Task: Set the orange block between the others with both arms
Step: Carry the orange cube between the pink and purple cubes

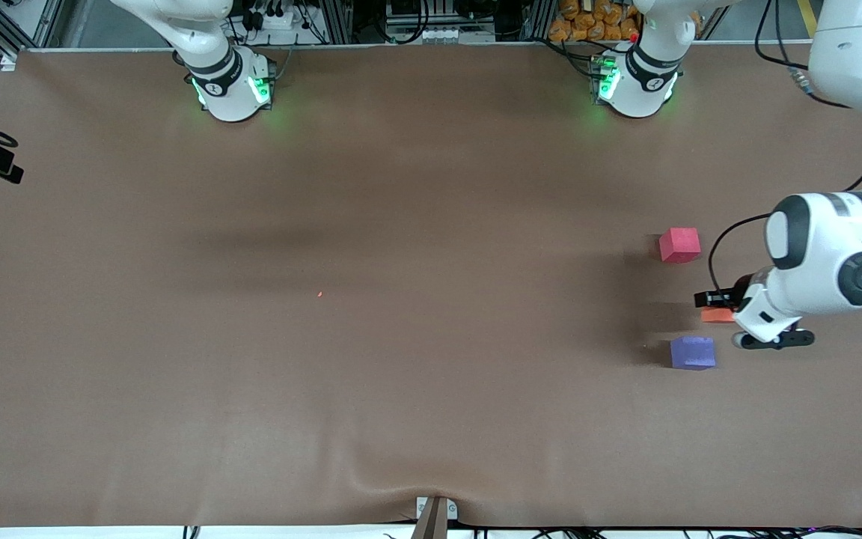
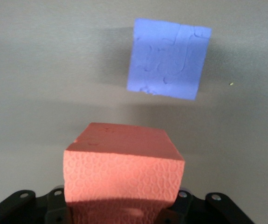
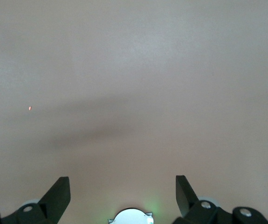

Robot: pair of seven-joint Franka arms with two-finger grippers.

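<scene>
Meanwhile the left gripper (image 1: 726,314), elbow bent, clamped the orange block (image 1: 717,315) between the red cube (image 1: 679,245) and purple cube (image 1: 692,352); the right gripper (image 3: 123,193) waited, fingers spread.

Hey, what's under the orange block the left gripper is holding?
Bare brown table shows around the orange block, shut in the left gripper near the purple cube. The spot directly beneath is hidden.

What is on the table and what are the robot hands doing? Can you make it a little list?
orange block: held in the left gripper, between the other two cubes
pinkish-red cube: on the table, farther from the front camera
purple-blue cube: on the table, nearer the front camera
right gripper: open, empty, over bare table, waiting
</scene>
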